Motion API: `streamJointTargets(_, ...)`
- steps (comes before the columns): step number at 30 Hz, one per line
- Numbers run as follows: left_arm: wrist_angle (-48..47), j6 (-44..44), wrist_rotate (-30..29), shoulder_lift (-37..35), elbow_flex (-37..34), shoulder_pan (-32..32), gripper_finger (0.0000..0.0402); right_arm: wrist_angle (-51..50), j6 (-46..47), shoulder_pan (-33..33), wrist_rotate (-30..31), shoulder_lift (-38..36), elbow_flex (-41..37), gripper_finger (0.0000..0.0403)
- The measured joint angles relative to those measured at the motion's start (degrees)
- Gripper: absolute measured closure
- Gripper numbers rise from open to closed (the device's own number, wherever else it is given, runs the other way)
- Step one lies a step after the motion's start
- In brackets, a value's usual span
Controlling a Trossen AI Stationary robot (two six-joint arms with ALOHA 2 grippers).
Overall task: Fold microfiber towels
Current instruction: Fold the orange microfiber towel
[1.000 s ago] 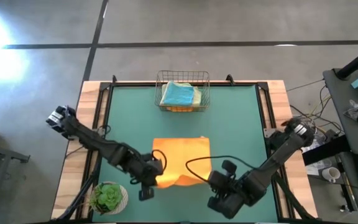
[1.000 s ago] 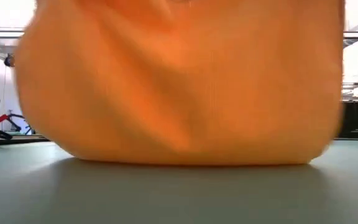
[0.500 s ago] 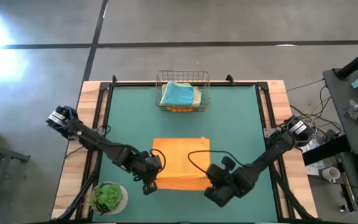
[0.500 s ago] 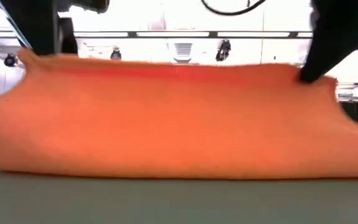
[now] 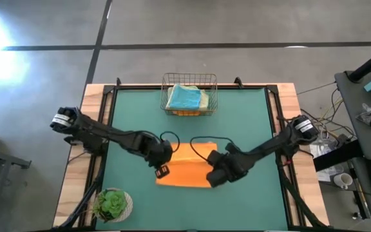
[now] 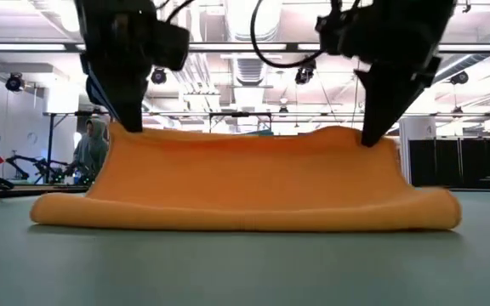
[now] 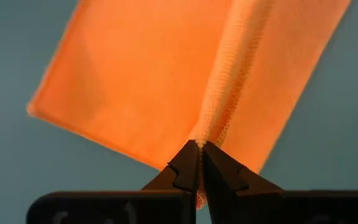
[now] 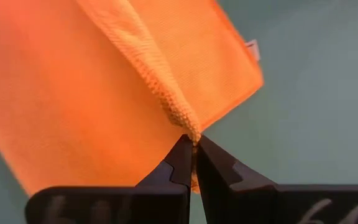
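Note:
An orange microfiber towel [image 5: 185,171] lies on the green mat [image 5: 250,129], near the table's middle. Its near part rests on the mat, doubled over along a rounded fold [image 6: 245,223]. Its upper layer is held up between my two grippers. My left gripper [image 7: 200,144] is shut on the upper layer's left corner and my right gripper [image 8: 193,143] on its right corner. Both stand over the towel, slanting down. More towels, a teal one [image 5: 185,96] on top, lie in a wire basket [image 5: 189,80] at the far edge. My left gripper pinches the raised edge's left corner [image 7: 207,132] between its two fingertips, coming from above and slanting down. The corner is lifted clear of the mat [image 6: 134,132]. The cloth slopes from it down to the fold on the mat. My right gripper pinches the raised edge's right corner [image 8: 188,127] between its two fingertips, slanting down from above. That corner is up off the mat [image 6: 371,140]. The edge between the two grippers runs nearly level with a slight sag.
A small potted plant [image 5: 113,205] stands at the near left corner. Wooden table borders [image 5: 92,103] frame the mat. Black cables [image 5: 201,145] loop over the towel from both wrists. Bare mat lies between towel and basket and on both sides of the towel.
Both grippers have gone toward the far edge and down, each keeping its corner of the towel. The held edge, which hung high near the front, has been carried back over the rest of the towel. The cloth now doubles over along a near fold, with its lower part on the mat.

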Motion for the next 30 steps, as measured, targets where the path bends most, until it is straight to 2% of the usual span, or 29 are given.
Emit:
streamJointTargets(10, 0.22, 5.94, -1.07, -0.02, -0.84, 6.10, 0.0400, 1.26, -3.72, -6.64, 0.21, 0.33, -0.85, 0.0394)
streamJointTargets(22, 0.49, 6.90, -1.44, -0.04, -3.73, 8.77, 0.0397, 1.45, -4.14, -7.84, 0.19, 0.33, -0.94, 0.0394)
streamJointTargets(30, 0.53, 6.95, -4.36, -0.07, -3.32, 10.19, 0.0328, 1.36, -4.14, -9.65, 0.23, 0.37, -0.96, 0.0394)
